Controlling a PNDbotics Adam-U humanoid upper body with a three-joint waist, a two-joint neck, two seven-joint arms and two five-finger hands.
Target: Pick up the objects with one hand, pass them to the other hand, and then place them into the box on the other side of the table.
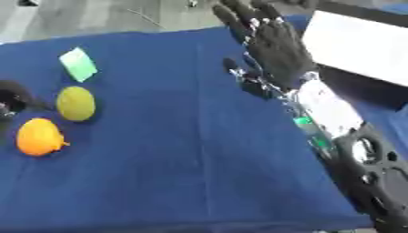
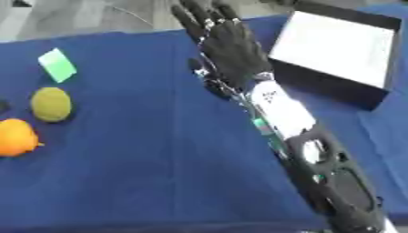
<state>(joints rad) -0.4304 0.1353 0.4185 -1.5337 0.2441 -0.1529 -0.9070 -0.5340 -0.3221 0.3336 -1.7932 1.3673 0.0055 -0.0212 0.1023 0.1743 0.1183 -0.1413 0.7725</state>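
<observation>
Blue-covered table (image 1: 183,173) under even light, what looks like grey floor (image 1: 95,16) beyond its far edge.

One orange fruit (image 1: 38,136), one yellow-green fruit (image 1: 76,103), one green packet (image 1: 78,64), and one box (image 2: 339,48).

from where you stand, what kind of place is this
Probably a lab or test setup, not a home: a table under a blue cloth, a few test items like the orange fruit, a black box as target, bare grey floor beyond.
</observation>
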